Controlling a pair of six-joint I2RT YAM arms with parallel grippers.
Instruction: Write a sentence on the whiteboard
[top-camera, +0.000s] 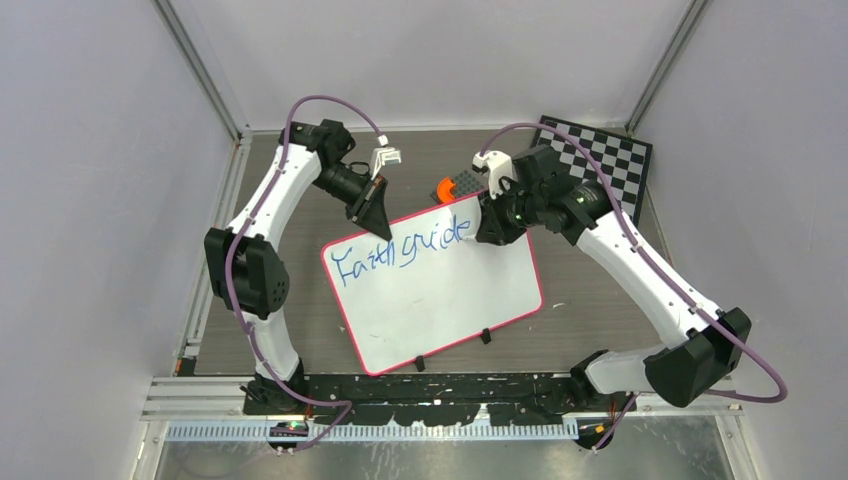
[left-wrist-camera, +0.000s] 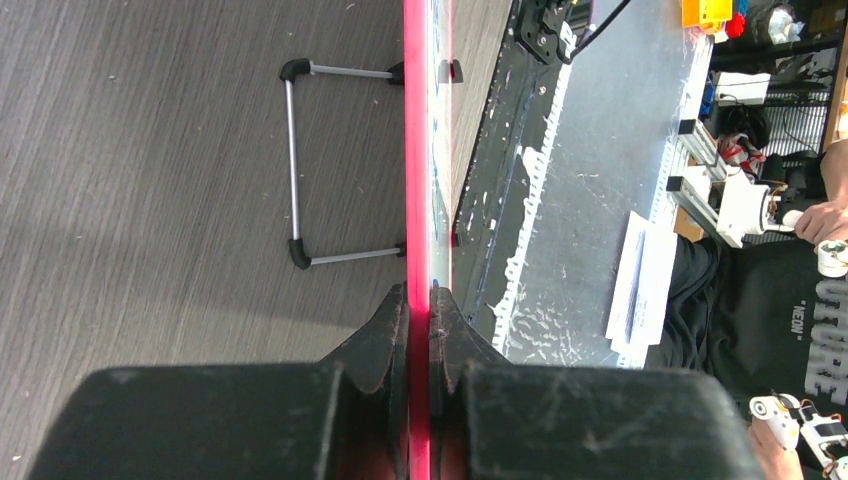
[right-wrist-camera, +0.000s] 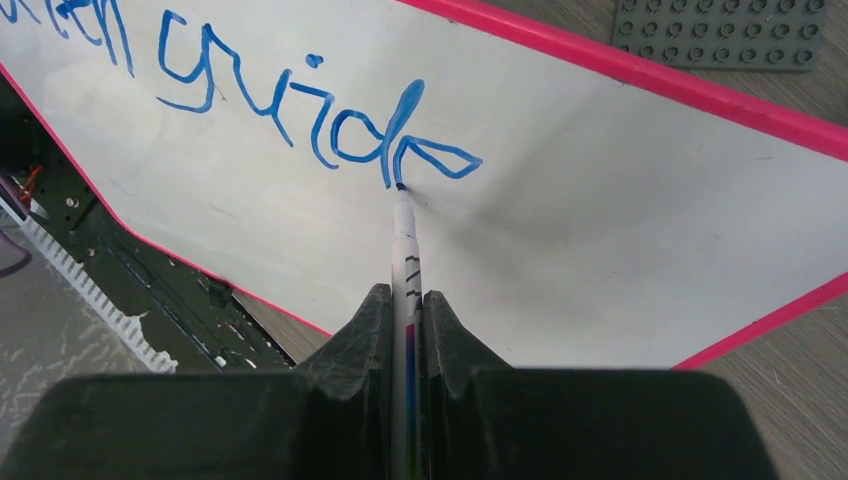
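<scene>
The whiteboard (top-camera: 440, 295), white with a pink rim, lies tilted on the table. Blue writing, the sentence (top-camera: 400, 250), reads about "Faith guide" along its upper edge. My left gripper (top-camera: 372, 213) is shut on the whiteboard's top rim (left-wrist-camera: 417, 200), seen edge-on between its fingertips (left-wrist-camera: 392, 310). My right gripper (top-camera: 490, 222) is shut on a white marker (right-wrist-camera: 405, 250). The marker's tip touches the board at the last letter "e" (right-wrist-camera: 430, 160) of the sentence (right-wrist-camera: 320, 110).
A black-and-white checkered board (top-camera: 605, 160) lies at the back right. A grey studded plate (top-camera: 466, 183) and an orange piece (top-camera: 445, 189) sit behind the whiteboard. The board's metal stand (left-wrist-camera: 295, 165) shows underneath. A person (left-wrist-camera: 780, 300) sits beyond the table's near edge.
</scene>
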